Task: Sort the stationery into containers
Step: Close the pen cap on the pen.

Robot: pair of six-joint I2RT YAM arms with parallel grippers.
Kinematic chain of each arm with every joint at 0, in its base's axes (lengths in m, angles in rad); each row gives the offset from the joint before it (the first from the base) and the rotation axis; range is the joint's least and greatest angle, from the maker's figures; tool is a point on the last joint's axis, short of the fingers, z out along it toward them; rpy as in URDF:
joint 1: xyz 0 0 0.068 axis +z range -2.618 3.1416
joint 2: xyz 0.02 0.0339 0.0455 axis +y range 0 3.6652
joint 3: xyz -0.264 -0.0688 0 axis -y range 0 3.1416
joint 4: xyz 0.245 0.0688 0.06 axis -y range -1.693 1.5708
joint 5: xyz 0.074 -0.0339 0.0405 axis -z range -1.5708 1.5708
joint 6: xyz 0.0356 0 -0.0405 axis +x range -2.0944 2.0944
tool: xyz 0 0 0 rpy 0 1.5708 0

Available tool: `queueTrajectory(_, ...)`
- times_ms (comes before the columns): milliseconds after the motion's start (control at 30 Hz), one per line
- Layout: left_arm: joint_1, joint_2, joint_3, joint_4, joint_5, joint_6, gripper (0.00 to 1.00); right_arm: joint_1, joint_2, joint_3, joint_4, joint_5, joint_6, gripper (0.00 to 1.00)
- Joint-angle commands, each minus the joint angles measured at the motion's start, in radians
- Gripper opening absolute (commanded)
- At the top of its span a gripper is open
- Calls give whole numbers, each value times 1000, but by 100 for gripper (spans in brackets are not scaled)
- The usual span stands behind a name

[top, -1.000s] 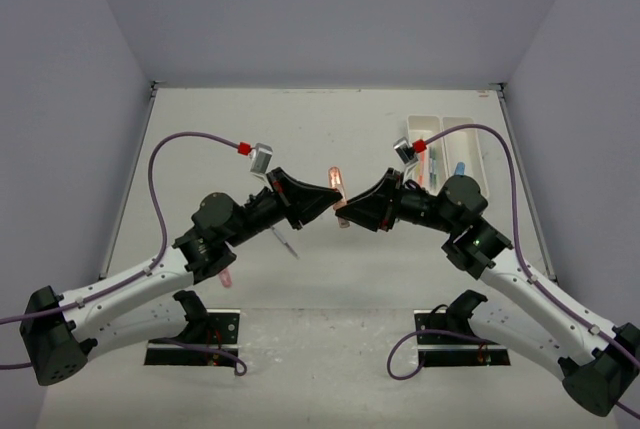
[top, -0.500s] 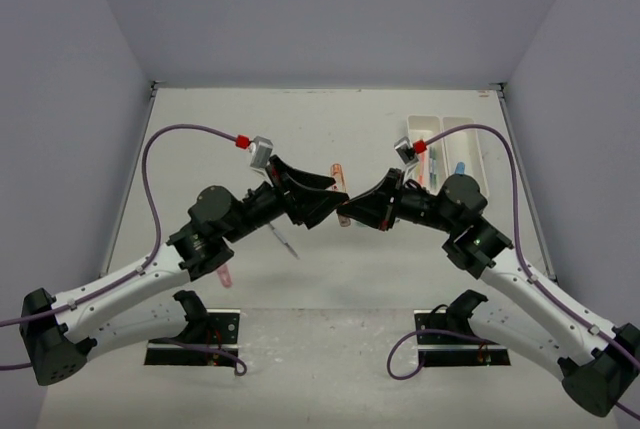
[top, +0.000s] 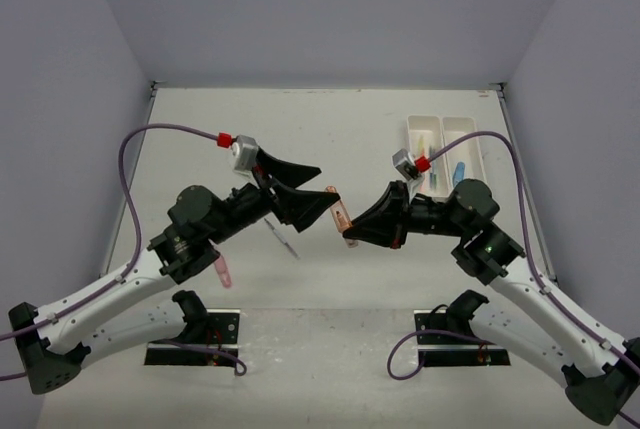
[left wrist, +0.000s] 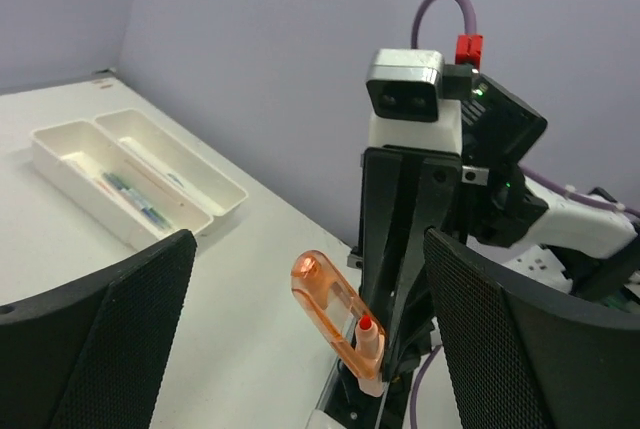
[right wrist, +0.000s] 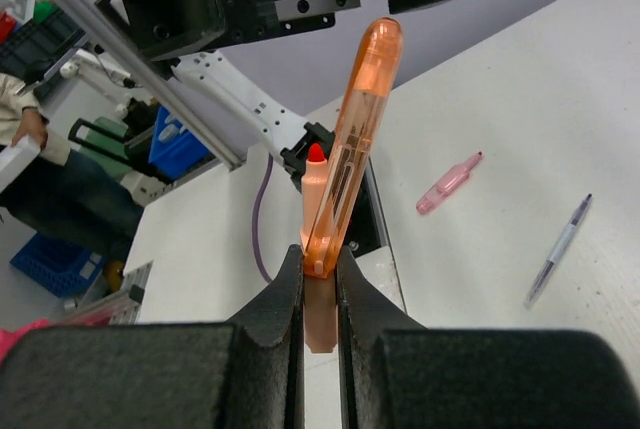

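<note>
1. The right gripper (right wrist: 320, 267) is pressed tight on the lower end of the orange marker (right wrist: 352, 139), which it holds upright above the table (top: 330, 129). A red tip shows beside the marker's clear orange casing.
2. Facing the orange marker from the other side is the left gripper (top: 325, 180). Its fingers (left wrist: 100, 349) are spread wide and hold nothing. From the left wrist, the marker shows in the gap between them, apart from both.
3. On the left arm's side of the orange marker, a thin pen (top: 283, 239) lies on the table, partly under that arm. A pink marker (top: 222, 271) lies farther out the same way.
4. On the right arm's side of the orange marker, well apart from it, two white trays stand side by side. The inner tray (top: 411, 129) holds several pens, and the outer tray (top: 470, 134) holds a blue one. From overhead, the right wrist camera and its purple cable (top: 490, 137) cross in front of both.
</note>
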Motion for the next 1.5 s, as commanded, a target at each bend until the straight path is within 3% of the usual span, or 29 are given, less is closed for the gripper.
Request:
queueTrajectory(0,6,19,-24,151,185,20,91,2,-25,74,-43,-87,-67,0)
queueTrajectory(67,6,39,-24,184,229,9,86,2,-34,76,-46,-84,-66,0)
queueTrajectory(233,6,80,-36,232,276,-16,51,2,-45,93,-75,-66,-65,0)
queueTrajectory(267,6,83,-40,243,284,-20,38,2,-45,98,-78,-59,-64,0)
queueTrajectory(333,6,86,-40,250,287,-24,22,2,-42,107,-87,-49,-58,0)
queueTrajectory(500,6,82,-44,251,281,-28,3,2,-29,124,-90,-10,-18,0)
queueTrajectory(933,6,82,-55,244,240,-15,0,4,-80,113,-11,-39,21,0)
queueTrajectory(1467,4,146,-60,235,259,-31,0,4,-26,216,96,-5,10,0)
